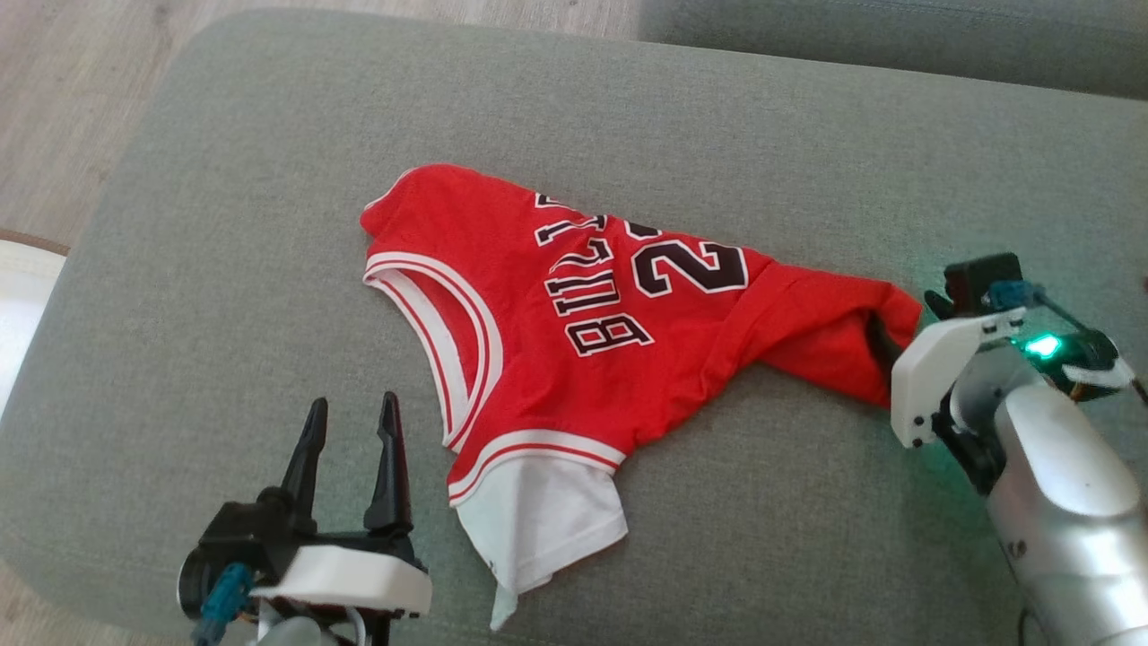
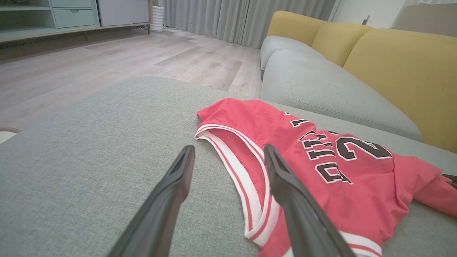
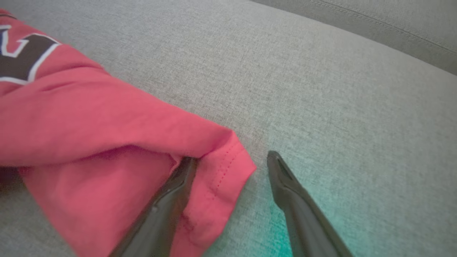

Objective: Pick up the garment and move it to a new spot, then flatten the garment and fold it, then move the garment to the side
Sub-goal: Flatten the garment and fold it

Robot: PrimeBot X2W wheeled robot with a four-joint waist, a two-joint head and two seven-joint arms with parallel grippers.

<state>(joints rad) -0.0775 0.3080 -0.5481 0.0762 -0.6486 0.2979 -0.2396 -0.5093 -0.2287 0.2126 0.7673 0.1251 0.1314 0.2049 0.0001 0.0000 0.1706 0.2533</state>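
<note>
Left gripper [image 1: 352, 405] hovers nearest, fingers apart and empty, just beside the white-trimmed armhole of the red garment [image 1: 574, 332]. Right gripper [image 3: 231, 157] is spread too (one finger against the hem, whose corner lies between the two). The garment lies rumpled on the grey cushion [image 1: 224, 224], with a yellow-backed sofa [image 2: 392, 64] beyond.

right end effector [image 3: 232, 159] | one fingertip seemingly tucked under garment [image 3: 89, 117] | garment cropped left
</note>
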